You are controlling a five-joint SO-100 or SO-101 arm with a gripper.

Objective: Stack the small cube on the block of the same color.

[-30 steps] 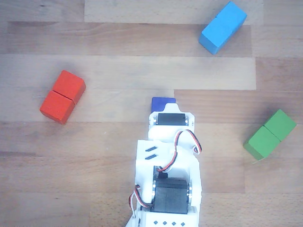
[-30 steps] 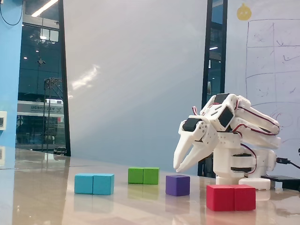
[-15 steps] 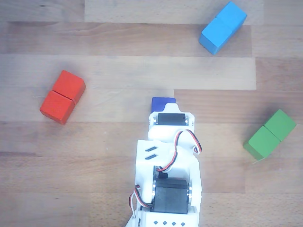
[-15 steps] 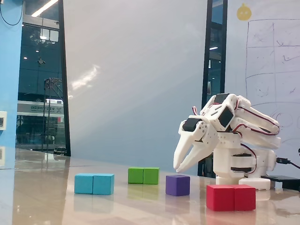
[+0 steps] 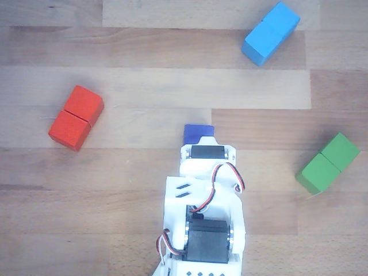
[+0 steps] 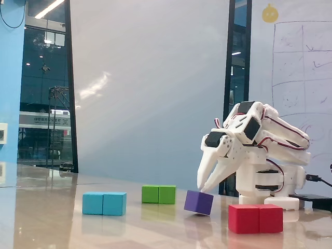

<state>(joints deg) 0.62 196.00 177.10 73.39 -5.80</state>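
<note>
The small cube (image 6: 197, 202) looks dark purple-blue in the fixed view and sits tilted, with one bottom edge off the table. My gripper (image 6: 202, 189) comes down on the middle of its top edge. The fingertips are only a narrow gap apart, touch the cube's top, and have nothing between them. In the other view only the cube's far half (image 5: 197, 131) shows beyond the white wrist, and the fingers are hidden under the arm. The sky-blue block (image 5: 271, 33) lies at the top right, well away from the cube; in the fixed view this block (image 6: 104, 203) is at the left.
A red oblong block (image 5: 76, 117) lies left of the arm, and in the fixed view this red block (image 6: 256, 218) is nearest the camera. A green oblong block (image 5: 328, 163) lies at the right. The white arm base (image 6: 264, 187) stands behind the cube.
The gripper has drawn back toward the base and dropped onto the cube. The cube, flat before, is now tipped up on one edge and has shifted slightly.
</note>
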